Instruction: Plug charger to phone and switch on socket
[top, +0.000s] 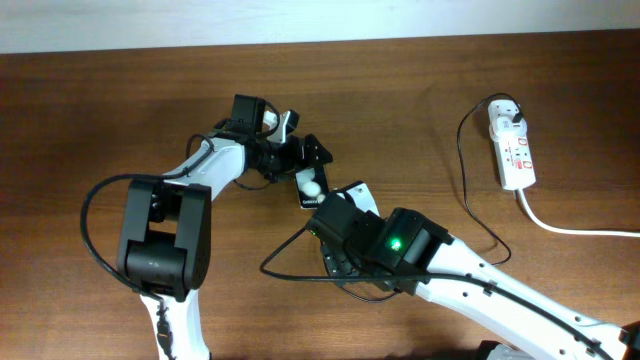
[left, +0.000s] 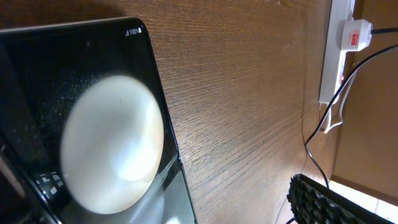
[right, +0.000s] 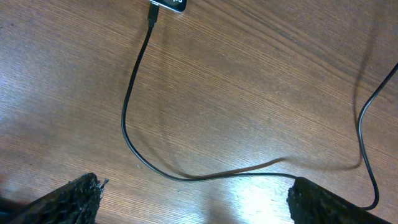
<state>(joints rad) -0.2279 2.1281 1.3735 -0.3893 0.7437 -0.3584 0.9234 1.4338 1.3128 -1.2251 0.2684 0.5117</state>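
- Left arm extends to the desk centre; left gripper (top: 303, 165) sits at the phone (top: 310, 188). Jaws' state: wide open.
- Right gripper (right: 194, 186) points down over the charger (right: 134, 124), jaws wide apart.
- Socket (top: 513, 150): far right corner.

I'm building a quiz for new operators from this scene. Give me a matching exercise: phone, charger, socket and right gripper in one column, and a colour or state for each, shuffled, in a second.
Things
1. phone
2. charger
3. socket
4. right gripper

Colour or state
A. white oblong with small red marks
B. open, fingers far apart
C. black slab with a large white circle
D. thin, black, curving across the wood

Pairs: 1-C, 2-D, 3-A, 4-B
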